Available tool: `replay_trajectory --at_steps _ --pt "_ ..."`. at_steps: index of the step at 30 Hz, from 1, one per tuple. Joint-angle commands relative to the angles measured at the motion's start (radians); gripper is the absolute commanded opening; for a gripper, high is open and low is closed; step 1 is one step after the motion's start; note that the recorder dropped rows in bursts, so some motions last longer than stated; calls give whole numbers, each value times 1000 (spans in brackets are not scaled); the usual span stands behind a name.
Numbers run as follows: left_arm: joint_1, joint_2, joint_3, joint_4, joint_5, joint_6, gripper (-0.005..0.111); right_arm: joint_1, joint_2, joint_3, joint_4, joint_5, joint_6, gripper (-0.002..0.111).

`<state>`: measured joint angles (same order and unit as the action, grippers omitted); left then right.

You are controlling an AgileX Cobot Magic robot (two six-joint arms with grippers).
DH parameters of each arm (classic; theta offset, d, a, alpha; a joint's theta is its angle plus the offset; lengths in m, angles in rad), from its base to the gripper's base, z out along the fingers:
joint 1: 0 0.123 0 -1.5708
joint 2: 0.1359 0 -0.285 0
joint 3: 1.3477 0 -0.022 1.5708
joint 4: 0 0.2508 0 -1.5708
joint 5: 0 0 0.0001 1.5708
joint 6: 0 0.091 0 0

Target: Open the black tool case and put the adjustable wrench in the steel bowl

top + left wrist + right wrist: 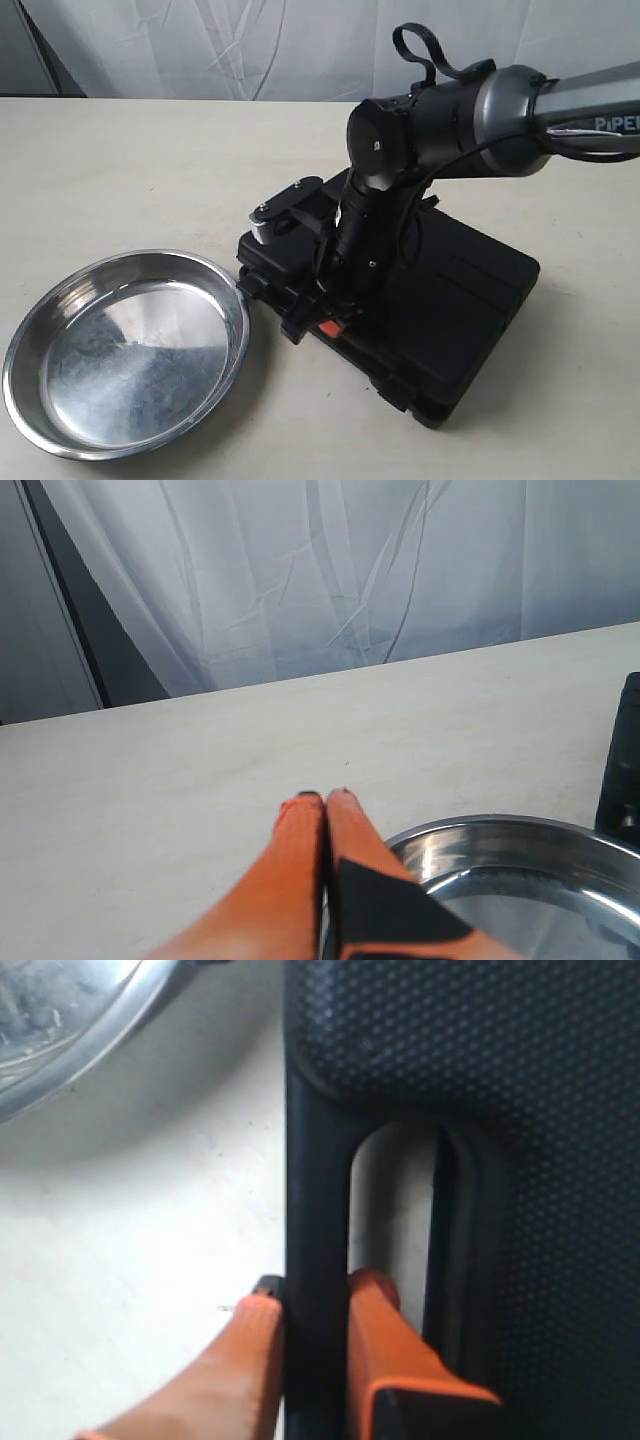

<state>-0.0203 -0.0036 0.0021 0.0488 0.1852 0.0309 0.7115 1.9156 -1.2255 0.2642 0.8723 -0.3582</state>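
Observation:
The black tool case lies on the table with its lid down. The adjustable wrench is hidden from every view. My right gripper reaches down to the case's near-left edge. In the right wrist view that gripper is shut on the case's handle bar, with one orange finger inside the handle slot and the other outside it. The steel bowl sits empty to the left of the case. My left gripper is shut on nothing and hovers over the table beside the bowl's rim. It is out of the exterior view.
The right arm stretches in from the right above the case, its wrist camera block jutting out to the left. A white curtain hangs behind the beige table. The bowl's rim lies close to the case's handle corner.

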Motion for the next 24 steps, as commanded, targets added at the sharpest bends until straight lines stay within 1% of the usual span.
replay_trajectory --at_steps 1,5,8,13,18,21,24 --pt "-1 4 -2 -2 -5 -1 0 -1 -80 4 -22 23 -6 -1" --pt "-1 4 -2 -2 -5 -1 0 -1 -172 4 -49 36 -3 -1" --pt "-1 4 -2 -2 -5 -1 0 -1 -235 4 -125 47 64 -1" --pt "-1 4 -2 -2 -5 -1 0 -1 -320 4 -403 101 276 -1" --pt "-1 4 -2 -2 -5 -1 0 -1 -346 4 -718 174 455 -1" --pt "-1 4 -2 -2 -5 -1 0 -1 -346 4 -820 194 520 -1" --pt "-1 4 -2 -2 -5 -1 0 -1 -343 4 -857 194 530 -1"
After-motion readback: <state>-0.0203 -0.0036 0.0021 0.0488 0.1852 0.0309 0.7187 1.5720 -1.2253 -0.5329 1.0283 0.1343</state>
